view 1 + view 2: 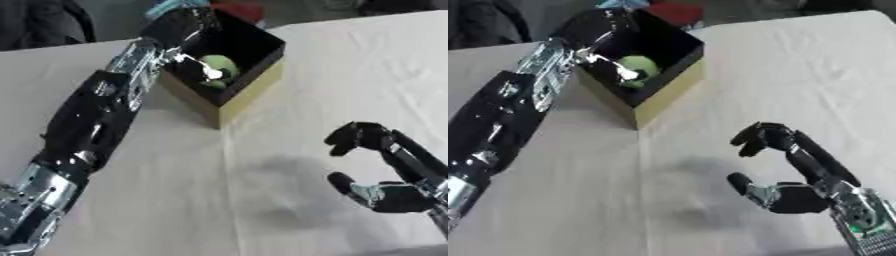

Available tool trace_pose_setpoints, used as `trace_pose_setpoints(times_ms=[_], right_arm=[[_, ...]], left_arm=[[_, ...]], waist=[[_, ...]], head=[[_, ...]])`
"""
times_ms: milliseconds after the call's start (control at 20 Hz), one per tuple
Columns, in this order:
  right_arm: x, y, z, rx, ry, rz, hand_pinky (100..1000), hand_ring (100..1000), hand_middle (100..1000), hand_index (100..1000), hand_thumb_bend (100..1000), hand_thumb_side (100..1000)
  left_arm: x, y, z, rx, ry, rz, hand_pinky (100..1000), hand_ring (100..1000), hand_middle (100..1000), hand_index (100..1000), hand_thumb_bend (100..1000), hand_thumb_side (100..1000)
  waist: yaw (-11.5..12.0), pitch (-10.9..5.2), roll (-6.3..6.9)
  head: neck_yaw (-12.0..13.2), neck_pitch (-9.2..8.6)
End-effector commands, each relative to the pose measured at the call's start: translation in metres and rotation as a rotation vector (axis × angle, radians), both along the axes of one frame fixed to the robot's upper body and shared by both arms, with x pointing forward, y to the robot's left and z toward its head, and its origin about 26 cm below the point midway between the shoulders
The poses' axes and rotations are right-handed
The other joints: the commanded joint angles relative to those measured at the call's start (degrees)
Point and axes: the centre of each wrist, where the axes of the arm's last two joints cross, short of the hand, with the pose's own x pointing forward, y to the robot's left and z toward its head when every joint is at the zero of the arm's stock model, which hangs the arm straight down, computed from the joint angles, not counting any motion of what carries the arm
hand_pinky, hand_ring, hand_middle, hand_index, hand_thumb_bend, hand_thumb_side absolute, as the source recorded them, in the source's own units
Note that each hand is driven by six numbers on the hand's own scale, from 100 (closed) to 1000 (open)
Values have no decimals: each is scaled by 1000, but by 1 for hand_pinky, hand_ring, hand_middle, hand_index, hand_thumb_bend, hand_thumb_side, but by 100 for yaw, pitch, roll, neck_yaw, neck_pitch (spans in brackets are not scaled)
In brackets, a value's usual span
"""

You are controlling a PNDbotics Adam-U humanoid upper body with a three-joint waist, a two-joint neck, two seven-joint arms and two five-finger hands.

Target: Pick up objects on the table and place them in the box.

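A black-lined box with a yellow outer wall (251, 94) stands at the far middle of the table. A round green object (221, 66) lies inside it. My left arm stretches from the lower left up to the box, and my left hand (178, 29) is over its open top, right at the green object. Black hand against black lining hides whether it grips. My right hand (800, 198) hovers over the cloth at the lower right, palm inward, fingers loosely arched above the thumb with a wide gap and nothing in it.
A white cloth (289, 165) covers the table. Something red (242, 10) lies just behind the box at the far edge, partly hidden. My left forearm (92, 120) lies across the table's left side.
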Motion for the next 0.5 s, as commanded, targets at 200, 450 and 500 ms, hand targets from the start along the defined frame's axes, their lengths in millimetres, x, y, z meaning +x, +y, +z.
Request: trace_pose_setpoints(times_ms=[200,450,500], right_arm=[[1,-3,8,3,-27,-7,626,626,686,746,369,512],[1,-7,7,7,-29,-28,627,626,686,746,368,513],[1,-8,8,8,-32,-31,627,626,686,746,367,514]], left_arm=[[-13,10,43,-157,-76,-87,765,712,694,797,980,767],[-49,27,82,-485,-82,-233,729,662,629,776,811,803],[-58,32,90,-543,-84,-258,726,659,625,775,805,802]], waist=[[65,-73,-38],[205,-62,-63],[244,-58,-70]], head=[[-101,-75],[-217,-109],[-233,-118]])
